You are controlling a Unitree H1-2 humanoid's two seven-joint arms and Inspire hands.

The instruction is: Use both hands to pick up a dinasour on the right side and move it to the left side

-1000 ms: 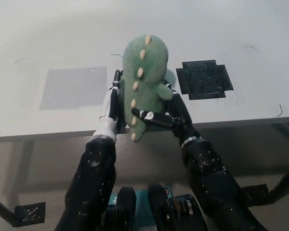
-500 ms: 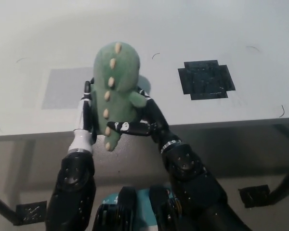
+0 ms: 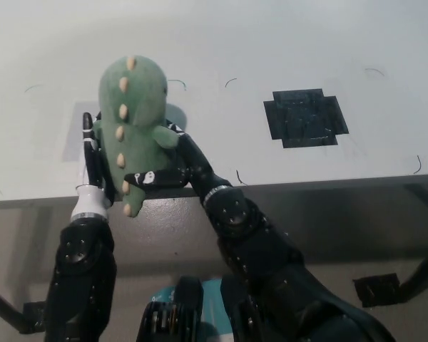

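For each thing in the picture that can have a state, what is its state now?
dinosaur: upright, back to the camera, held between both hands above the table's near edge.
left hand: shut on the dinosaur, pressing its left side.
right hand: shut on the dinosaur, fingers across its lower back.
black mat: flat on the table, nothing on it.

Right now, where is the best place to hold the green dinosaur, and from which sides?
Hold the dinosaur at its soft round body, one palm on each flank. The left hand and the right hand already hold it from both sides, the right one with fingers across its lower back; the spiked back faces the camera.
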